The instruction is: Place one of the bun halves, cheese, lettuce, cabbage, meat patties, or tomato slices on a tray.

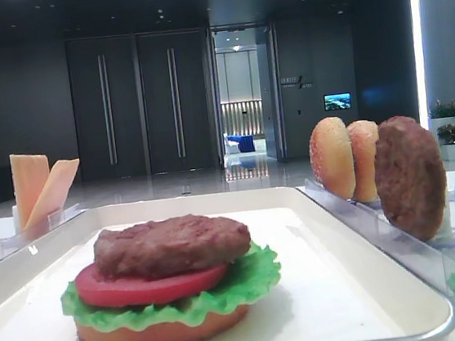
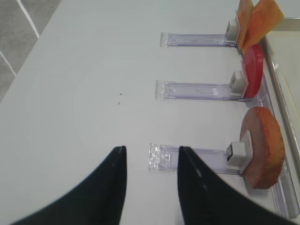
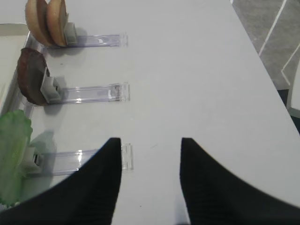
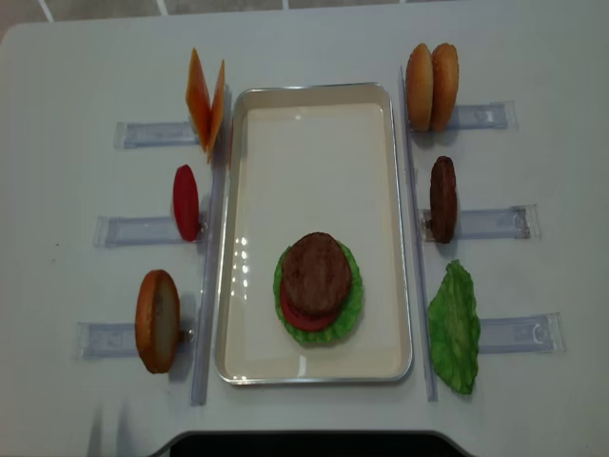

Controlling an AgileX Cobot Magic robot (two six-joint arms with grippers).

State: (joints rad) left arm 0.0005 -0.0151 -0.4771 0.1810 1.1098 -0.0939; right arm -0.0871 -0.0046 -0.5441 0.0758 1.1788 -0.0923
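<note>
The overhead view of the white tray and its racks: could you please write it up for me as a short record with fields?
Tray: large white rectangular tray, far half bare
Stack on tray: dark brown meat patty on smooth red tomato slice, on frilly green lettuce leaf
Left racks: orange cheese slices, red tomato disc, tan bun half
Right racks: two bun halves, brown patty, green lettuce

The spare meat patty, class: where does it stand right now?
In the overhead view the spare meat patty stands on edge in a clear rack right of the tray, between the bun halves and the lettuce.
</note>
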